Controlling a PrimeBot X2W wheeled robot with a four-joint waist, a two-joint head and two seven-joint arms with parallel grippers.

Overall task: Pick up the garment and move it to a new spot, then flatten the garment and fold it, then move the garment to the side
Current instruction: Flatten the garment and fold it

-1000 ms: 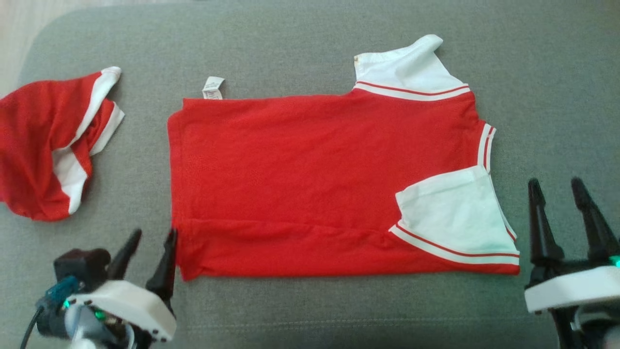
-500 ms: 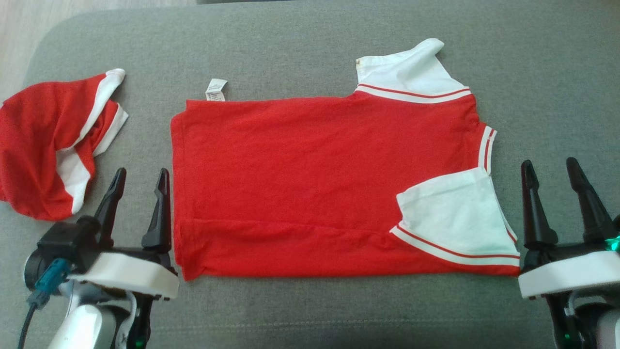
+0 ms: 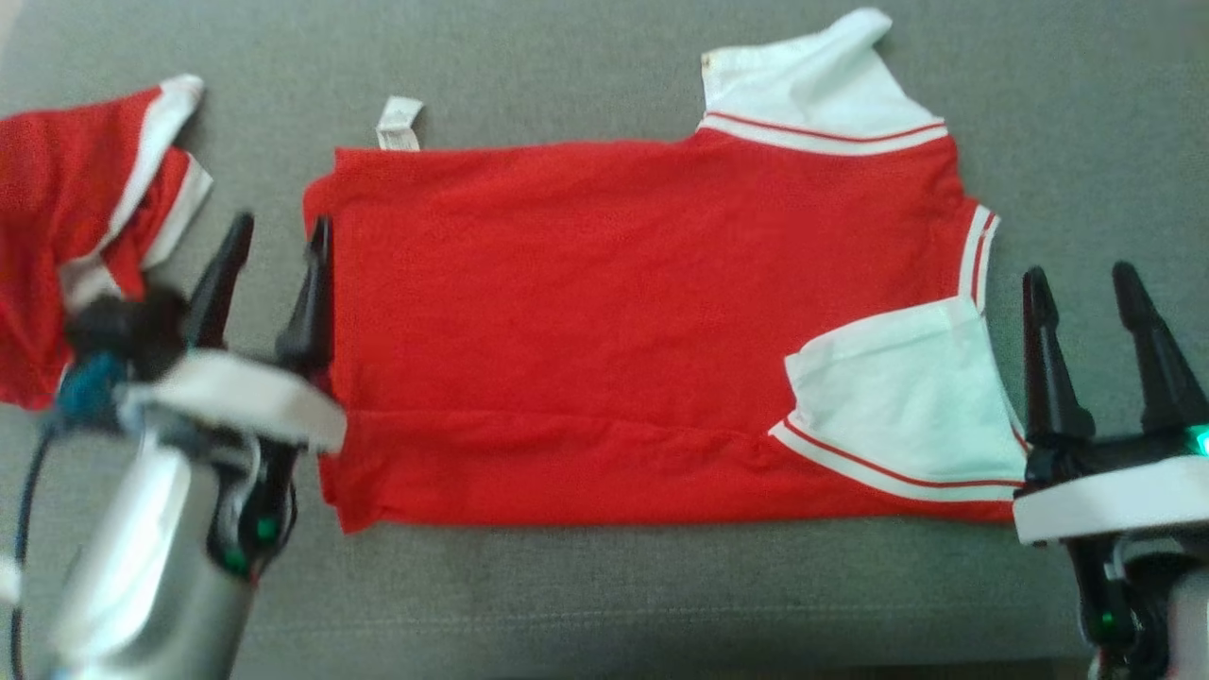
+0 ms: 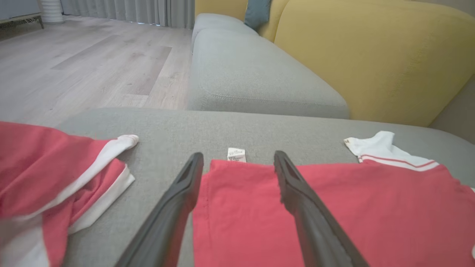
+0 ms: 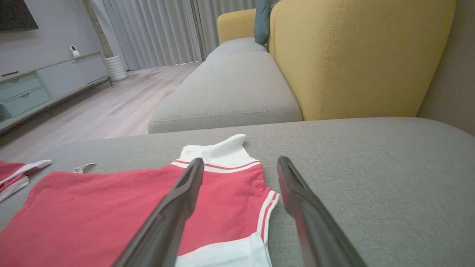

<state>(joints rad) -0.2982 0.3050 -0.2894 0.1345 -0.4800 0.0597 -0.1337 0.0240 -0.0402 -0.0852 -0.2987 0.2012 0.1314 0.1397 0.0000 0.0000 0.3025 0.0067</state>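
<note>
We see the red polo shirt (image 3: 586,321) lying flat and partly folded in the middle of the grey seat cushion (image 3: 604,595), with a white care label (image 3: 397,123) poking out at its far left corner. Our left gripper (image 3: 283,223) is spread wide and empty, straddling the shirt's left edge. Our right gripper (image 3: 1080,272), just as wide and empty, hangs just beside the shirt's right edge. A crumpled red-and-white garment (image 3: 57,236) lies further left, apart from the shirt.
</note>
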